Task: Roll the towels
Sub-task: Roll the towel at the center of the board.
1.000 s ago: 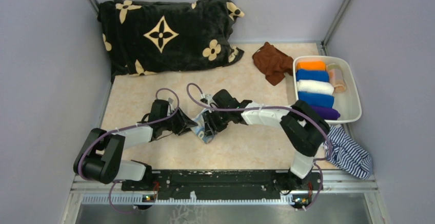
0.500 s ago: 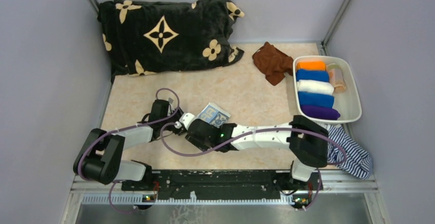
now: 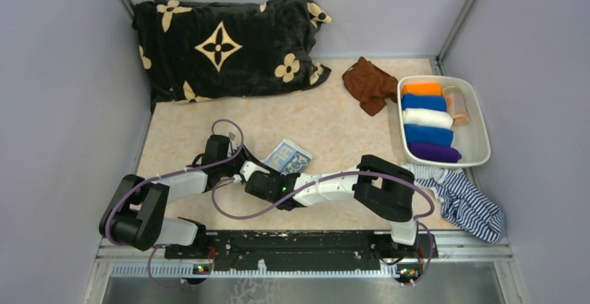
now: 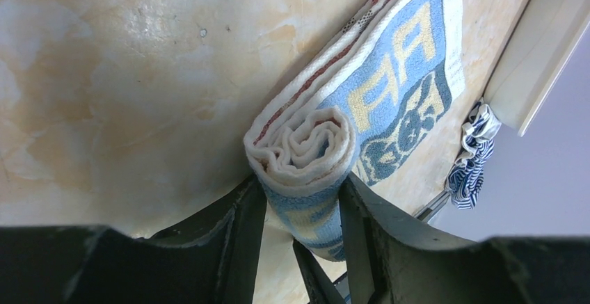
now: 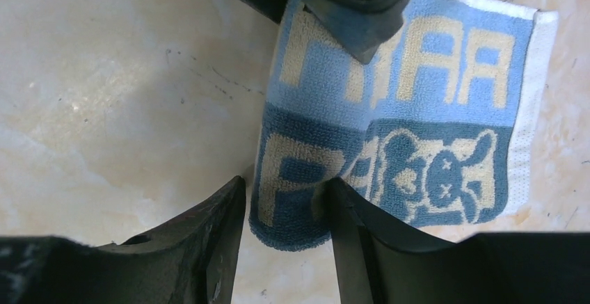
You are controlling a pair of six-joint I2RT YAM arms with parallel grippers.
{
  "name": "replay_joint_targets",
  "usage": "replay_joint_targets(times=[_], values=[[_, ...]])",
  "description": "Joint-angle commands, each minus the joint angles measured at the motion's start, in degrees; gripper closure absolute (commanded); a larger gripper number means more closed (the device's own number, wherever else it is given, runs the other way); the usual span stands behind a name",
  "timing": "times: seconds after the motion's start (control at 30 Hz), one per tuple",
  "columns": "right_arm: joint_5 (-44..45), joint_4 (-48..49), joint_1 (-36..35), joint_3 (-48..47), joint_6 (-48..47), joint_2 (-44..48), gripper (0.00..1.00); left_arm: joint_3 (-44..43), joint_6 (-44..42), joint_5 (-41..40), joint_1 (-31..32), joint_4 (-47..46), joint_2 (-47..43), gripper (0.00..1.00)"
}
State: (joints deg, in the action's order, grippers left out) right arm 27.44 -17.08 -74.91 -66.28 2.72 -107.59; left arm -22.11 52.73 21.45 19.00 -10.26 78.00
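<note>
My right gripper (image 5: 285,193) is swinging in at six o'clock beside my left gripper (image 4: 299,186); the left is pinching the started roll of the blue towel (image 4: 389,95) and the right is closing around it, so rolling's progressing.

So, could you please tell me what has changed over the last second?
The right hand swung back toward the near edge, beside the left hand; its fingers now straddle the rolled end of the blue printed towel, which was bunched and now lies partly spread. The left hand stayed clamped on that roll. The brown towel, tray, its rolls and the blanket did not move.
</note>
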Motion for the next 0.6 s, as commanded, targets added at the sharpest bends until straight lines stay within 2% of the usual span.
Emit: replay_joint_targets(times=[0.0, 0.2, 0.3, 0.37, 0.47, 0.57], values=[[0.87, -0.17, -0.66, -2.41, -0.35, -2.88, 0.54, 1.65, -2.74, -6.17, 0.32, 6.80, 2.50, 0.49], [1.73, -3.24, -0.60, -3.64, 0.58, -7.17, 0.62, 1.78, -2.73, -5.76, 0.33, 6.70, 2.34, 0.47], [-0.16, -4.13, 0.03, -3.66, 1.14, -6.96, 0.74, 2.17, -2.70, -5.83, 0.33, 6.57, 1.83, 0.46], [-4.87, -3.36, 1.13, -2.75, 1.46, -5.01, 0.81, 2.35, -2.75, -5.93, 0.33, 7.00, 0.74, 0.45], [-16.58, -0.67, 4.02, -0.43, 2.63, -0.17, 0.94, 1.94, -3.13, -6.85, 0.17, 9.07, -2.78, 0.40], [-31.71, 3.61, 8.92, 2.30, 5.16, 4.45, 0.99, 1.26, -3.52, -8.06, 0.03, 11.48, -8.41, 0.35]])
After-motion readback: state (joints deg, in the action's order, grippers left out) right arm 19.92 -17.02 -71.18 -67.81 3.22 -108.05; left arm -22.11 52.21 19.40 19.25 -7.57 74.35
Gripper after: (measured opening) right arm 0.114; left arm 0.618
